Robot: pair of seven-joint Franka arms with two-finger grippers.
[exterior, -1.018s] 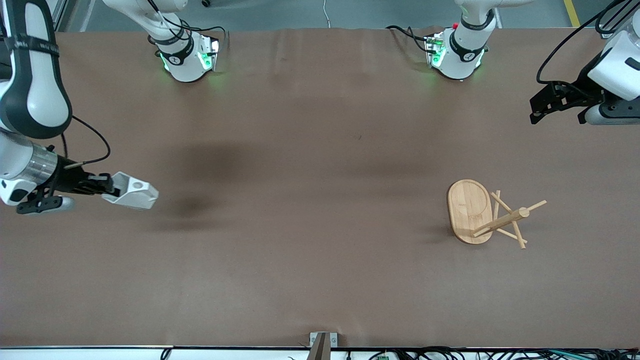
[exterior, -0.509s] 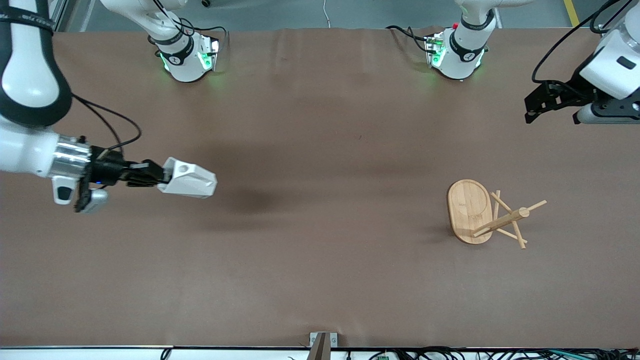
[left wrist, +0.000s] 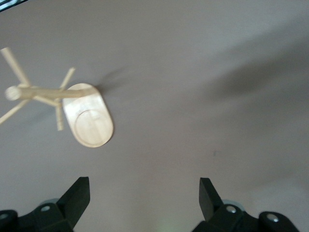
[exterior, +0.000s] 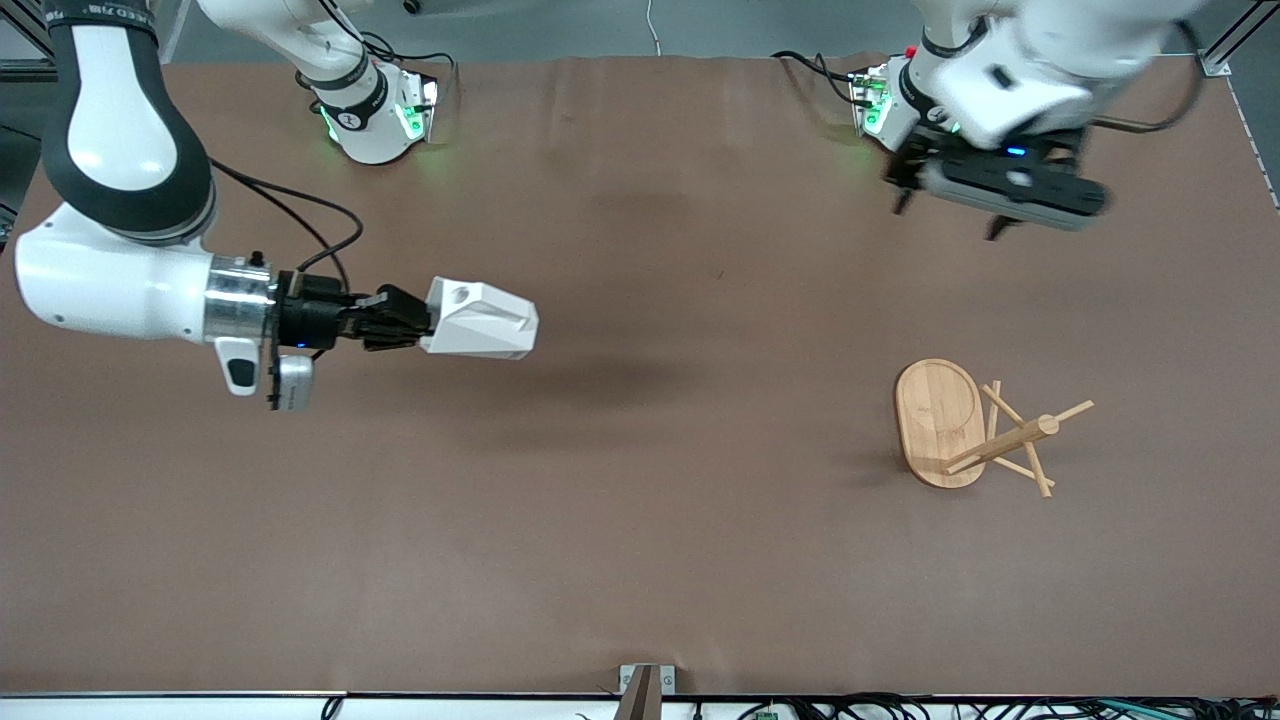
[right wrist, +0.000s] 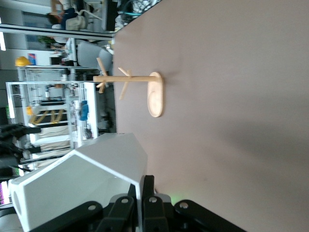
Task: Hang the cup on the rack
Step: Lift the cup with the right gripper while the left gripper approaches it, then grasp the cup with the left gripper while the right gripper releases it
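There is one rack (exterior: 975, 430), one cup (exterior: 480, 320) and two end effectors on view. Nearest the front camera stands the rack, upright on the brown desk (exterior: 640, 520) toward the left arm's end; it is light bamboo, with an oval flat base, one central post and thin pegs angling out near the top, and nothing hangs on any peg. Its oval base and pegs also show in the left wrist view (left wrist: 89, 121) and in the right wrist view (right wrist: 145, 92). The cup is up in the air over the desk, toward the right arm's end and well apart from the rack, lying on its side with its mouth turned back toward the right end effector. It is small and white, built of flat angular faces, with a small round handle hole visible by the fingers; whether anything is inside it cannot be seen. The right end effector (exterior: 405, 318) is pinching the cup at its rim, black fingers (right wrist: 145, 203) pressed on the wall. The left end effector (left wrist: 144, 195) hangs over the desk near the left arm's base, its fingers (left wrist: 77, 195) spread wide and holding nothing.
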